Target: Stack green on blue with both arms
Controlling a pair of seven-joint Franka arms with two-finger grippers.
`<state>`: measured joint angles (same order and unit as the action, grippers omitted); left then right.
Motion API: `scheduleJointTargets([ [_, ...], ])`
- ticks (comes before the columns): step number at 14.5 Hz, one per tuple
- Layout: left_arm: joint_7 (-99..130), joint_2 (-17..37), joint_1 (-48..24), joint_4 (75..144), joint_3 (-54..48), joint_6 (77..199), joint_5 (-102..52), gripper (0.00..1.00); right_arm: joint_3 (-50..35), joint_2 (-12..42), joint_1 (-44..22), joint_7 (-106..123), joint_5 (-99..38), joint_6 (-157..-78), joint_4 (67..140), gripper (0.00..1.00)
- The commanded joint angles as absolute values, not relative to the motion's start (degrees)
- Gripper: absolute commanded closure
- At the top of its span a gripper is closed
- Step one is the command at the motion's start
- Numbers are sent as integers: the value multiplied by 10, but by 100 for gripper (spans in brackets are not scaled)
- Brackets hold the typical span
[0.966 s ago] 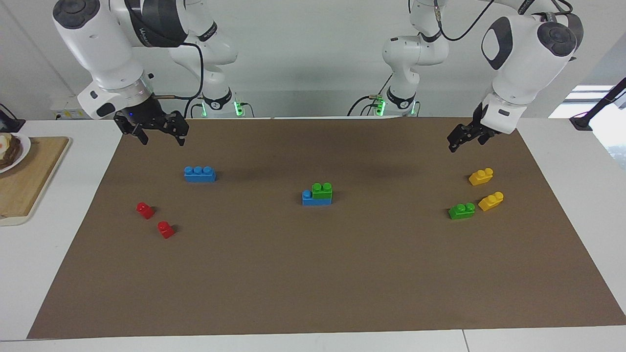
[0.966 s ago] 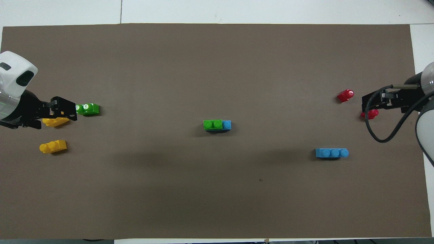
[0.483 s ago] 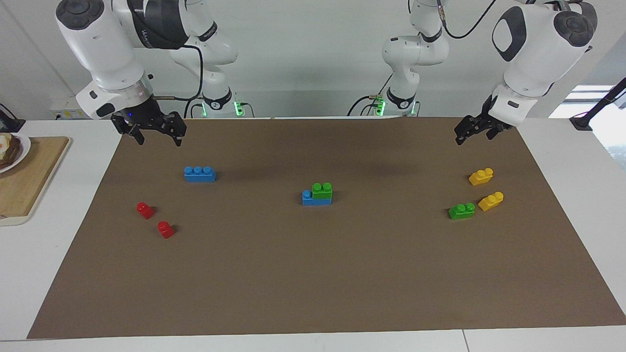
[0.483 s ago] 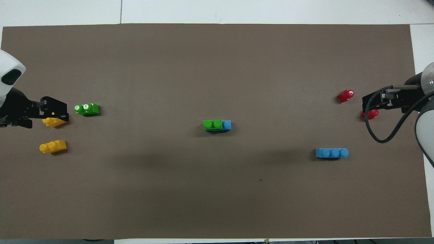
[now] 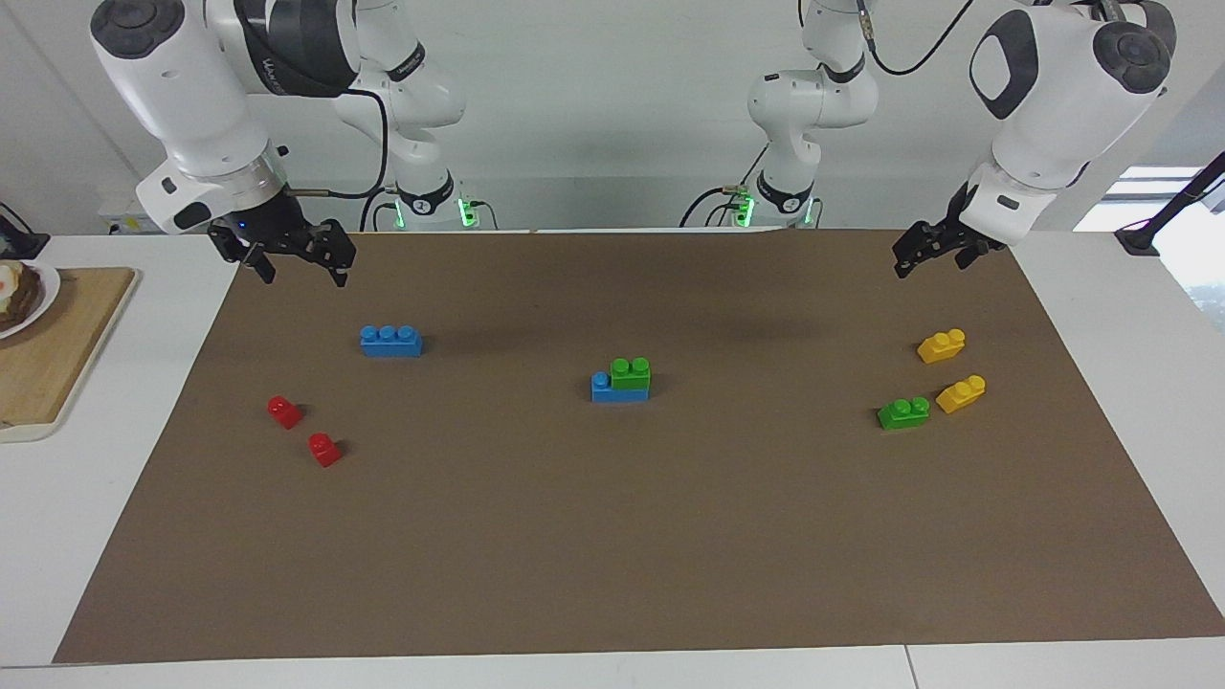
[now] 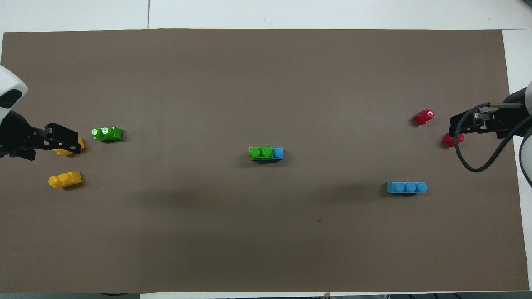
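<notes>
A green brick (image 5: 631, 372) sits pressed on a blue brick (image 5: 603, 388) at the middle of the brown mat; the stack also shows in the overhead view (image 6: 261, 152). A second green brick (image 5: 903, 412) (image 6: 107, 133) lies loose toward the left arm's end. A second blue brick (image 5: 390, 340) (image 6: 406, 187) lies loose toward the right arm's end. My right gripper (image 5: 302, 276) (image 6: 457, 129) is open and empty, raised over the mat's edge at its own end. My left gripper (image 5: 917, 264) (image 6: 66, 139) is open and empty, raised over the mat's edge at its own end.
Two yellow bricks (image 5: 941, 345) (image 5: 961, 393) lie beside the loose green one. Two red bricks (image 5: 284, 411) (image 5: 324, 449) lie farther from the robots than the loose blue one. A wooden board (image 5: 57, 335) with a plate lies off the mat at the right arm's end.
Both grippers have drawn very slightly outward toward their own ends of the table, the left one more. No brick has moved.
</notes>
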<state>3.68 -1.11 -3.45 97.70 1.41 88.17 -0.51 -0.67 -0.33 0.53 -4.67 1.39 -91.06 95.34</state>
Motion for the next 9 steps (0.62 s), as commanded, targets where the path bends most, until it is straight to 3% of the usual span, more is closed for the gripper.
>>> scheduleJointTargets([
  [1,11,-1,-34,948,11,875,-4,0,-12,-11,18,-48,2,-909,961,2],
  [3,10,24,-36,901,10,853,-4,0,-12,-11,18,-47,2,-911,961,2],
  [9,39,13,-70,925,4,867,3,0,-12,-11,17,-25,4,-911,960,2],
])
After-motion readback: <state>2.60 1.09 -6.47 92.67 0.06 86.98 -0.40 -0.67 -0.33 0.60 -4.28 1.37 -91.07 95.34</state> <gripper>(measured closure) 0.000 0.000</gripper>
